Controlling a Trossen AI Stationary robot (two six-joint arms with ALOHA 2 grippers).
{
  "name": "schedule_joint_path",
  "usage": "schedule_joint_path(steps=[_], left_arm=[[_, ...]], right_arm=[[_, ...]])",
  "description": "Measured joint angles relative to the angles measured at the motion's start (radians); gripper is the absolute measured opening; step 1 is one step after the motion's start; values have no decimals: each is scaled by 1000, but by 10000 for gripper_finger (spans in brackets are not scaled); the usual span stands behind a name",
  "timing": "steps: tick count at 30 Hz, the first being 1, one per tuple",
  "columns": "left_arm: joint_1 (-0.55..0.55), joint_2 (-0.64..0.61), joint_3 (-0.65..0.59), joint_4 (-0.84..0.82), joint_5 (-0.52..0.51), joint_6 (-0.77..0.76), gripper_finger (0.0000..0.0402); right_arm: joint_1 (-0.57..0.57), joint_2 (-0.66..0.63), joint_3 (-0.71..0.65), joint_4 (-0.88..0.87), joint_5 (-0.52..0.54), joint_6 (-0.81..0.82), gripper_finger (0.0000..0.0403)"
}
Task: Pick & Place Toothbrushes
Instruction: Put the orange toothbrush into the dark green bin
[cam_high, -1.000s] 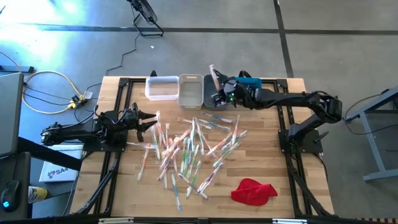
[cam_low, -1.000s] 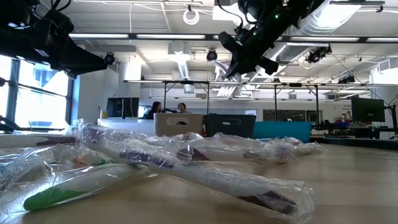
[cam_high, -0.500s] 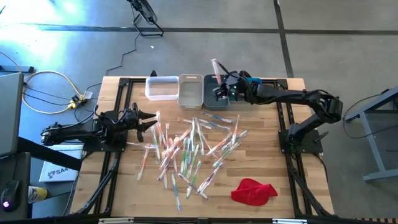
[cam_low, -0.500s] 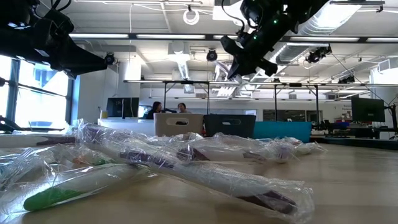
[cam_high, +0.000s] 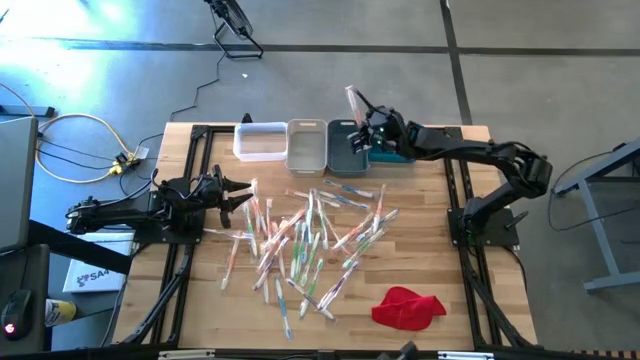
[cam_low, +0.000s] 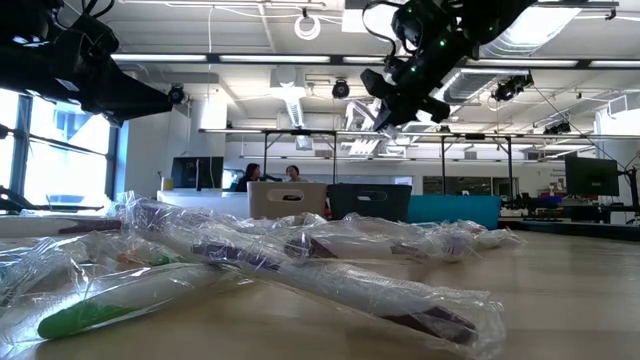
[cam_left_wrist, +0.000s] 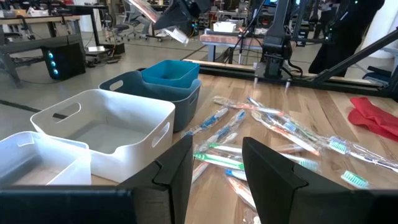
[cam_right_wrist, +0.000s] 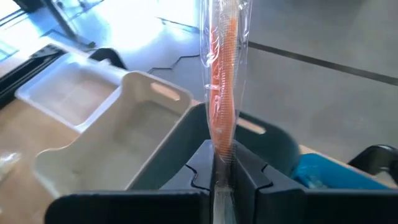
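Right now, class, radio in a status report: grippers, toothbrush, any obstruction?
Right gripper shut on orange toothbrush, above grey bin. Left gripper open, idle by toothbrush pile. Nothing in the way.

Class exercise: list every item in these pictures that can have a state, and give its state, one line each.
right gripper: shut on the orange toothbrush, above the grey bin
left gripper: open, empty, at the table's left edge
toothbrushes: wrapped, scattered loose on the table
white bin: empty
beige bin: empty
red cloth: crumpled
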Motion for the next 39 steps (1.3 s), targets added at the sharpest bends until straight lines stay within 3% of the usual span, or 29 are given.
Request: schedule_joint_path(steps=[11, 24, 39], left_arm=[[0, 0, 0, 0, 0, 0, 136], [0, 0, 0, 3, 1, 0, 136], [0, 0, 0, 3, 4, 0, 136]], right_arm=[[-77, 1, 0, 79, -27, -46, 17], [-63, 167, 0, 84, -111, -22, 17], [-73, 181, 0, 25, -158, 1, 17]])
